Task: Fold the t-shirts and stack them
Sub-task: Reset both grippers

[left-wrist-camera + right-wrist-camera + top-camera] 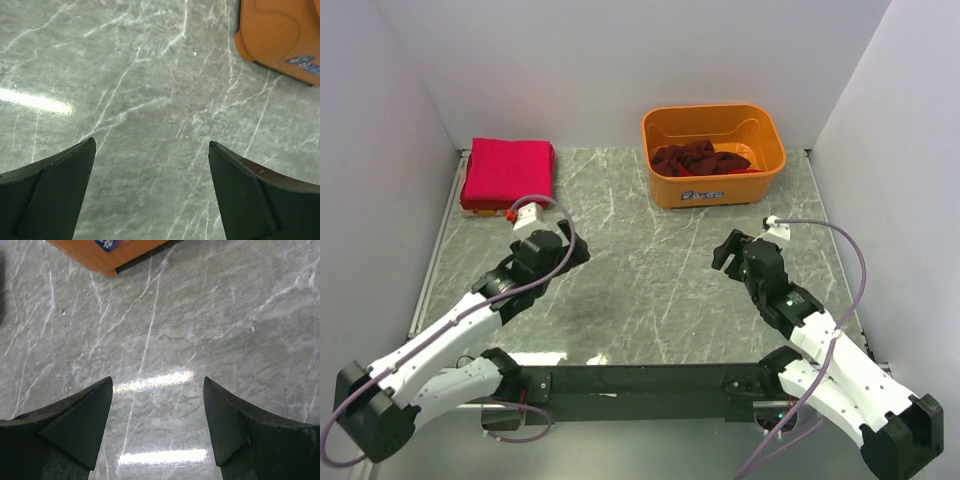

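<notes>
The left tool (150, 150) and right tool (157, 385) hang wide open, empty, above the bench (650, 280). One pink-red t-shirt (507, 172) lies folded far-left; maroon t-shirts (705, 158), crumpled in the orange tub (715, 192), seemingly await folding.

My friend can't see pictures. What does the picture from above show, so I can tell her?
The left gripper and right gripper hover open and empty over a grey marble table. A folded pink-red shirt lies at the far left corner; an orange tub at the far right holds crumpled dark red shirts.
</notes>
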You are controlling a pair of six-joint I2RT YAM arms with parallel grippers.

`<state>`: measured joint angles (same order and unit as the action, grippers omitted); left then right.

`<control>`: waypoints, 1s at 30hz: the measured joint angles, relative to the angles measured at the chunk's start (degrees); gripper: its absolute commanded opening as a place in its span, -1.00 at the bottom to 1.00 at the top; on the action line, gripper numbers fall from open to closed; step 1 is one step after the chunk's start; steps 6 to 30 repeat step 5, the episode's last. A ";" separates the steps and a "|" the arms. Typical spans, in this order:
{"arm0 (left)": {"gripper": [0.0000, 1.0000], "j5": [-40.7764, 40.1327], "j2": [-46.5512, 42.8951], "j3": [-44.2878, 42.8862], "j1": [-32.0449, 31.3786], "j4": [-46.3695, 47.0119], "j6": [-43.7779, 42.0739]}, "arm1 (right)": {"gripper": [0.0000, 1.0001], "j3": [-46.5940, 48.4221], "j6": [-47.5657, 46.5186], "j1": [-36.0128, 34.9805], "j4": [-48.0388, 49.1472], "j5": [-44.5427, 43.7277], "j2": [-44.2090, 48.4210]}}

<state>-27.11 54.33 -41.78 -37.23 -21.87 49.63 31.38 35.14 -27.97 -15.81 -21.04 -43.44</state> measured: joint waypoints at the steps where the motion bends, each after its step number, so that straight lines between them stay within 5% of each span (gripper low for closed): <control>1: 0.99 -0.44 -1.42 0.79 0.00 0.20 0.72 | 0.59 0.00 0.15 0.00 0.09 0.00 -0.13; 30: 0.99 -2.10 -4.26 2.69 0.00 1.05 1.86 | 0.59 0.00 0.66 0.00 0.42 0.35 -0.66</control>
